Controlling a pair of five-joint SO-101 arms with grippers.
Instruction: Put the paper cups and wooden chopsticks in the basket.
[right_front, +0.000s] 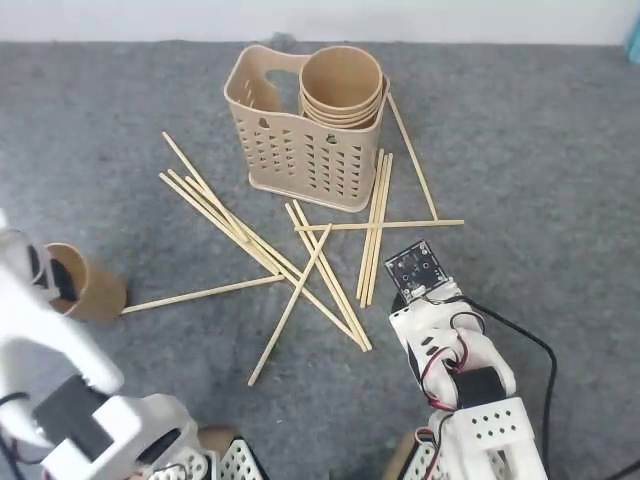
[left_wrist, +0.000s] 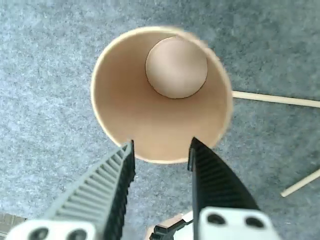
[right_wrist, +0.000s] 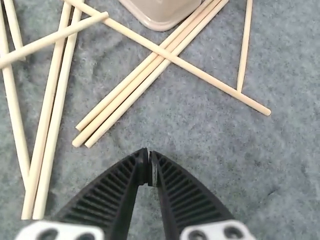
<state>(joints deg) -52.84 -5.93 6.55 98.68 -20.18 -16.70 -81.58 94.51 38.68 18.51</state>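
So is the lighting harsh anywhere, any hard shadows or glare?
High view: soft, even light; the chopsticks cast only faint shadows on the grey mat, no glare. Left wrist view: the paper cup is lit right down to its base. Right wrist view: thin soft shadows beside the chopsticks, no glare.

High: fixed, off-arm, looking steeply down on whole table (right_front: 560, 150) from well back. Left wrist: very close, facing straight into cup (left_wrist: 125, 115) mouth. Right wrist: close, angled down at chopsticks (right_wrist: 150, 67) by basket (right_wrist: 160, 10) corner. Both patches also inside high view.
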